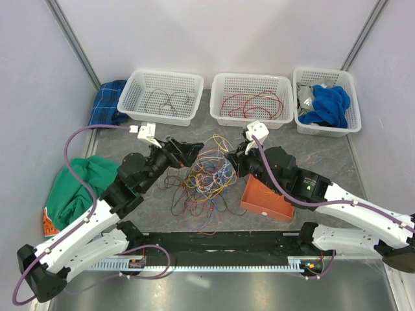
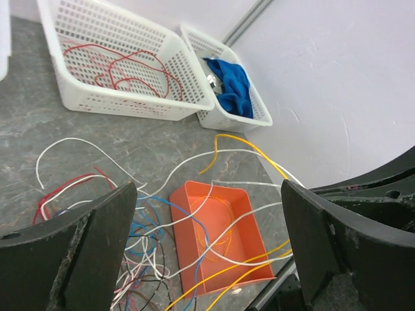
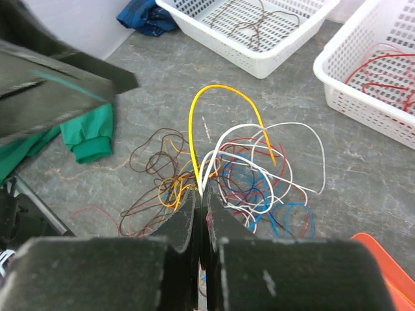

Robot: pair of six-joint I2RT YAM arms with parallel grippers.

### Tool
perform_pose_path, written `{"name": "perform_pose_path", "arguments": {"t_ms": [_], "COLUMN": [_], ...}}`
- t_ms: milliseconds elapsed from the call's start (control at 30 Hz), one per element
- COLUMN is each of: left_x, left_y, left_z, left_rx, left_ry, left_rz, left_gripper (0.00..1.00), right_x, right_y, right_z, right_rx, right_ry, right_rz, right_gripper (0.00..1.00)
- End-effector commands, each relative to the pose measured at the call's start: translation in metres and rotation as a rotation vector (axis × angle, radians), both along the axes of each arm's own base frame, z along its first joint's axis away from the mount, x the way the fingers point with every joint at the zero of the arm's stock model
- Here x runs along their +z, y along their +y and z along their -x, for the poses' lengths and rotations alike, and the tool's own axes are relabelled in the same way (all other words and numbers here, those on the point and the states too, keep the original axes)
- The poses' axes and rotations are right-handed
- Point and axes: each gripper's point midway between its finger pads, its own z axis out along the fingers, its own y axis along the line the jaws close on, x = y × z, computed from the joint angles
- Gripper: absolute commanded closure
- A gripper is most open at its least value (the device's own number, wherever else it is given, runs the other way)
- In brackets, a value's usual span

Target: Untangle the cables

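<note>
Right claw (image 3: 201, 195) pinches cables (image 3: 243, 175); left claw (image 2: 207, 201) gapes wide.

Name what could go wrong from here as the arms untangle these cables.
1. The right gripper is shut on the yellow cable, which runs into the tangle; pulling may tighten knots or drag the whole pile.
2. The tangle lies beside the orange tray; a pull could shift it.
3. The open left gripper might catch a clump instead of one strand.
</note>
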Motion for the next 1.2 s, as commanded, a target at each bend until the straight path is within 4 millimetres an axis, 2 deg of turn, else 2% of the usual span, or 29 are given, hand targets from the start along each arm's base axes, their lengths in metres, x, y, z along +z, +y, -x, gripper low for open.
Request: {"name": "perform_pose_path", "arguments": {"t_ms": [0,233,367,533,633,767,900,1000,1167], "left_x": [0.021,0.018,0.024,0.036,0.037,0.011,-0.011,-0.007,0.006], "left_y": [-0.022,-0.057,-0.067,-0.069,-0.063,-0.051,-0.044,-0.041,-0.057], "left_z": [-0.005,-0.004,-0.008,-0.007,-0.003,-0.004,0.001,0.005,0.008], "left_rx": [-0.07,-0.208,-0.233,-0.246,-0.235,-0.177,-0.153,-0.159,-0.244], "left_ry": [-0.03,0.013,0.013,-0.011,-0.013,0.07,0.13,0.114,0.081], "left_rz": [0.037,0.11,0.139,0.176,0.182,0.135,0.145,0.183,0.207], "left_gripper": [0.01,0.09,0.13,0.15,0.16,0.14,0.08,0.05,0.04], "right_x": [0.016,0.012,0.008,0.004,0.004,0.011,0.007,0.001,0.001], "right_y": [0.01,0.016,0.018,0.015,0.008,0.002,0.006,0.01,0.014], "right_z": [0.001,0.003,0.003,0.004,0.002,0.001,-0.001,-0.001,-0.002], "right_rx": [0.037,0.057,0.062,0.057,0.032,0.009,0.014,0.018,0.028], "right_ry": [-0.029,-0.014,-0.006,-0.002,-0.01,-0.03,-0.021,-0.01,-0.007], "right_rz": [-0.057,-0.061,-0.06,-0.059,-0.061,-0.07,-0.052,-0.043,-0.045], "right_gripper": [1.0,1.0,1.0,1.0,1.0,1.0,1.0,1.0,1.0]}}
